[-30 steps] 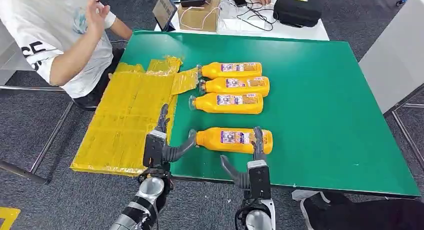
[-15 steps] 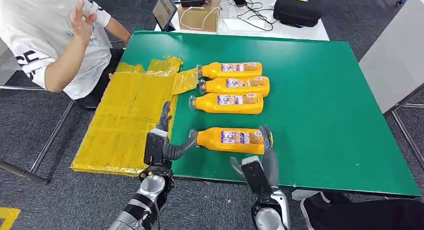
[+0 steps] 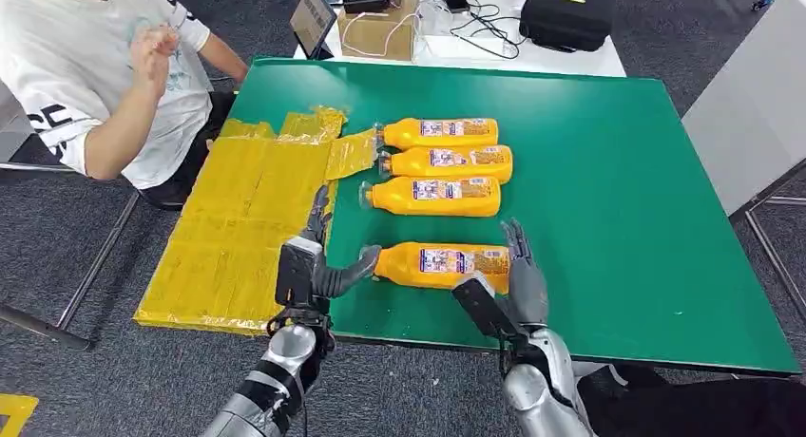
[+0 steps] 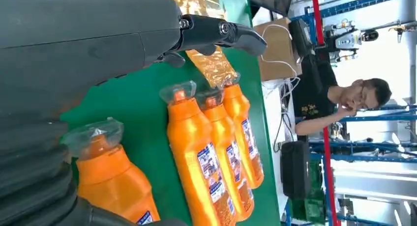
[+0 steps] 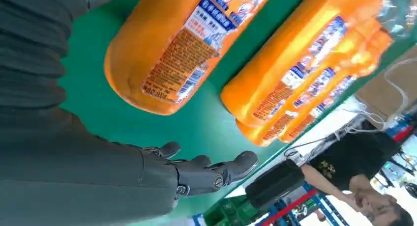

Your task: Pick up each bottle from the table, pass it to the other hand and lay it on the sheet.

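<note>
Orange bottles [image 3: 442,176]: 4 on green table [image 3: 608,190].
Left robot hand [image 3: 309,266]: released, lower centre.
Right robot hand [image 3: 508,290]: released beside nearest bottle [image 3: 442,264].

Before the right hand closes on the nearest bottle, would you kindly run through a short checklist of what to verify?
1. Right hand open at the base end of the nearest orange plastic bottle: ok.
2. Fingers actually touching that bottle: cannot tell.
3. Nearest bottle apart from the three other orange bottles: ok.
4. Left hand open and empty near the bottle's capped end, ready to receive: ok.
5. Yellow plastic sheet flat on the green table, with no bottle on it: ok.
6. Seated person's raised hand away from the bottles: ok.
</note>
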Robot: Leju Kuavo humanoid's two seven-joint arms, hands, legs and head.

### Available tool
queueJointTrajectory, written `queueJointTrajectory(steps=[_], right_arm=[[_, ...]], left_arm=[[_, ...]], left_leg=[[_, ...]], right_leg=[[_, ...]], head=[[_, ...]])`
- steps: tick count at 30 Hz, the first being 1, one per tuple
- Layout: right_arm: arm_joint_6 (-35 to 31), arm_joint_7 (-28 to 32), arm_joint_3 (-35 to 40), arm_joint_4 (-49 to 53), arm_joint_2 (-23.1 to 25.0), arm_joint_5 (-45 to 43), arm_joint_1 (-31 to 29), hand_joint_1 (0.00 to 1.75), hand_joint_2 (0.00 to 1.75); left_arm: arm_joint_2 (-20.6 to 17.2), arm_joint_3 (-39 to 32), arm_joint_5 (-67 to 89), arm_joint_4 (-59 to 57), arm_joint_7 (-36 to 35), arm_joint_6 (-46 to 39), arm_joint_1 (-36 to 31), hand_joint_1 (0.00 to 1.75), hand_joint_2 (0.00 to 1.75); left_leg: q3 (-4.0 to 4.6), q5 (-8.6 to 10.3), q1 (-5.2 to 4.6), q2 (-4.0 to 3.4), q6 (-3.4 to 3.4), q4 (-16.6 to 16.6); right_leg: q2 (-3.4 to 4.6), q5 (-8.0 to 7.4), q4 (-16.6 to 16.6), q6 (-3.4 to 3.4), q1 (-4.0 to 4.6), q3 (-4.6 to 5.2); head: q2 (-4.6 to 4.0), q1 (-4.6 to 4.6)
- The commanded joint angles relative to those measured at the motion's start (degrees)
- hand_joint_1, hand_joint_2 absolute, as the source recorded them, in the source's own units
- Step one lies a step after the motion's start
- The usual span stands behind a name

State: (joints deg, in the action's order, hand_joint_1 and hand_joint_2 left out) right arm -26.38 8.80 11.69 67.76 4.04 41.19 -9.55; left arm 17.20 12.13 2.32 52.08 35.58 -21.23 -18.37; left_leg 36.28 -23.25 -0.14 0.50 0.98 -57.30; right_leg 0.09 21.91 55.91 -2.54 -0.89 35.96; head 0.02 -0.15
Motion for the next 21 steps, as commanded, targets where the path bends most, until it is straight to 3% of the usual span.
queueJointTrajectory(steps=[1,15,21], right_arm=[[1.9,-4.7,4.0,-18.1,-2.3,8.1,-10.2,0.00,1.75],[4.4,-7.0,7.1,-22.6,-1.6,11.6,-13.4,0.00,1.75],[8.0,-11.0,10.3,-28.7,-3.0,15.7,-17.0,0.00,1.75]], left_arm=[[0.2,0.3,0.0,-3.5,-1.1,2.0,-3.0,0.00,1.75],[0.2,0.0,-0.4,-3.1,-1.4,3.3,-2.8,0.00,1.75],[0.3,-0.4,-0.5,-3.1,-2.1,4.9,-2.6,0.00,1.75]], left_leg=[[-0.22,-0.08,0.02,-0.08,-0.04,0.0],[-0.34,-0.14,0.05,-0.09,-0.07,0.0],[-0.33,-0.13,0.03,-0.07,-0.06,0.0]], right_leg=[[0.05,0.05,-0.1,0.06,0.03,-0.21],[0.04,0.11,0.0,0.09,0.07,-0.33],[0.03,0.11,0.0,0.08,0.05,-0.32]], head=[[-0.02,-0.02],[-0.02,-0.02],[-0.02,-0.02]])
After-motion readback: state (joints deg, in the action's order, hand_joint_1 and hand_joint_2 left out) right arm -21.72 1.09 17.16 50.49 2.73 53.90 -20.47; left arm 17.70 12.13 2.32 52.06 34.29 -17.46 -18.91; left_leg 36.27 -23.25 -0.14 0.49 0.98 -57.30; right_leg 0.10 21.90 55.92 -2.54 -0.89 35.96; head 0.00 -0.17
